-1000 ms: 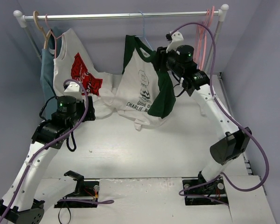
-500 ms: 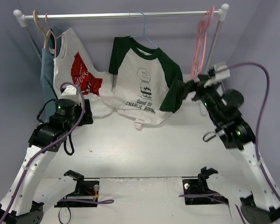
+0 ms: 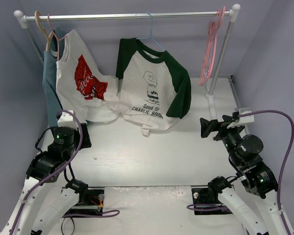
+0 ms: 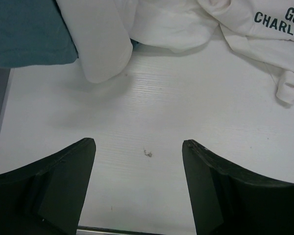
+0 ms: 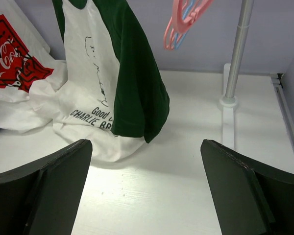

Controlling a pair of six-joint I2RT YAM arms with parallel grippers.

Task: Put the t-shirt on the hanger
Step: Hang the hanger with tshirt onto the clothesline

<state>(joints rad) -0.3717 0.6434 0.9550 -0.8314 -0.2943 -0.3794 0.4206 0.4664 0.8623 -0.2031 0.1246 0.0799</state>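
Both grippers were held well above the desk, toward its near edge. Left jaws: spread wide, nothing between them. Right jaws: likewise spread and empty.

The t-shirt (image 3: 149, 90) hung well ahead of both, forward and right of the left jaws and forward and left of the right jaws, touching neither. Its collar sat on the light blue wire hanger (image 3: 150, 30), whose hook was over the rail (image 3: 112, 16). The hem lay crumpled on the desk, its lettered edge far ahead-right of the left jaws. One green sleeve drooped on the side nearest the right jaws. A white Coca-Cola shirt (image 3: 85, 78) hung ahead-left of the left jaws, and pink hangers (image 3: 209, 54) hung ahead of the right jaws.

Judgement: the task looked complete or nearly so. The fabric is probably a thin knit, light and limp. It would fold wherever pinched and might slide on smooth wire. The hanger is light and free to swing. For any adjustment, pinch the shoulder seam or collar ribbing, not the hem, since a downward tug could drag the shirt off.
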